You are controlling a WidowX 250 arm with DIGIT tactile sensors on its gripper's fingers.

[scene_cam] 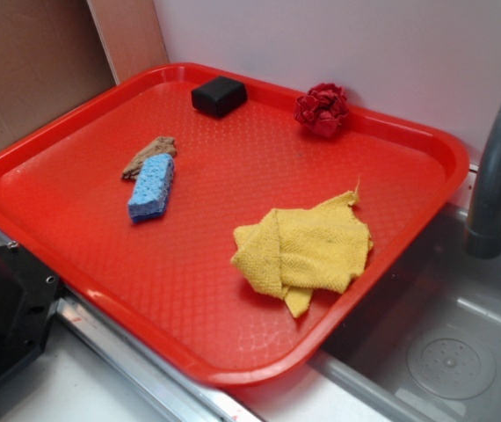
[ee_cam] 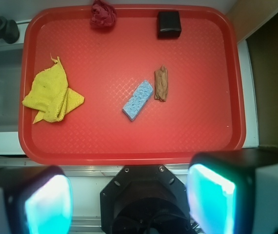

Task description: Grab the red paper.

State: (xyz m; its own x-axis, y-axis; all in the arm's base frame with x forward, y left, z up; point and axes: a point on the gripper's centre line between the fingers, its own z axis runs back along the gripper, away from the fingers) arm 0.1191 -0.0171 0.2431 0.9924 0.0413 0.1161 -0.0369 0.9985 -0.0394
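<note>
While the gripper hung above the near edge of the tray, its two fingers stood spread wide apart at the bottom of the wrist view, with nothing between them. The red paper lay at the far edge of the tray, close against its rim, a dark crumpled wad well apart from the gripper. A black block sat along the same far edge, near the paper but not touching it. Toward the middle of the tray a blue sponge lay flat, and a small brown piece rested just beside one of its ends; whether the two touched could not be told. A yellow woven cloth was folded loosely on the tray's side nearest the sink, with a grey faucet rising beyond that rim. In the exterior view only a dark part of the robot showed at the lower left corner, below the tray's rim
</note>
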